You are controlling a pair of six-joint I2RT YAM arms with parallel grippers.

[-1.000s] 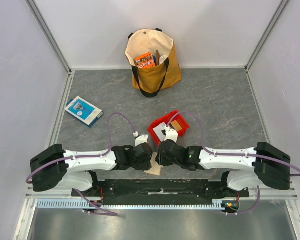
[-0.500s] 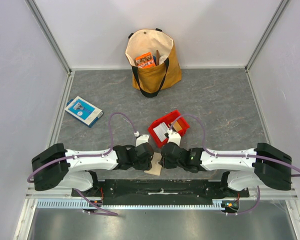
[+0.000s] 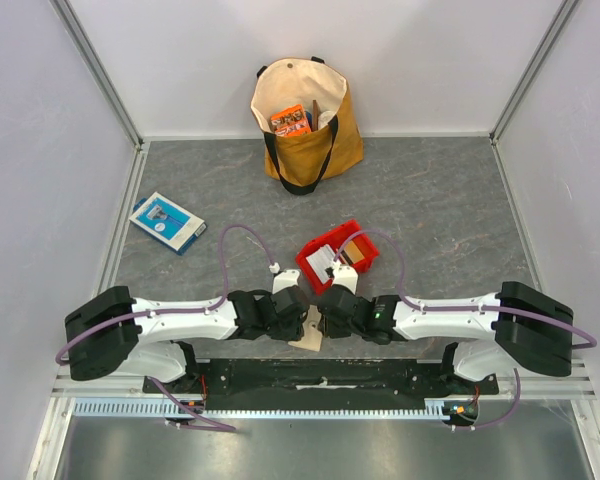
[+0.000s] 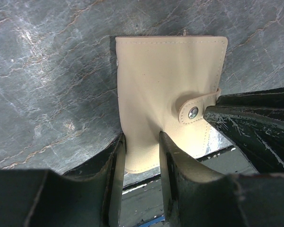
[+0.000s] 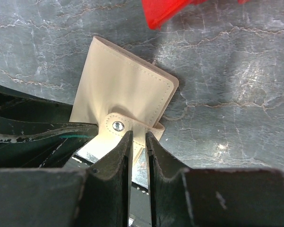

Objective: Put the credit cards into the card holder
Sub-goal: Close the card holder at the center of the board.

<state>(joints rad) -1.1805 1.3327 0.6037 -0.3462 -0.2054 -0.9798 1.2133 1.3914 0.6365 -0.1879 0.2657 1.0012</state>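
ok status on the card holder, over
left gripper clamped on card holder. right gripper at snap tab, grip unclear. credit cards in red tray; tab snapped shut, in the way.

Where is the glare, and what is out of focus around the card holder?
Left wrist: the card holder and its snap are sharp, the left tool is dark and soft in the foreground. Right wrist: bright sheen on the tabletop beside the holder, red tray blurred at the top edge. Top external: even light, no glare, holder mostly hidden under the arms.
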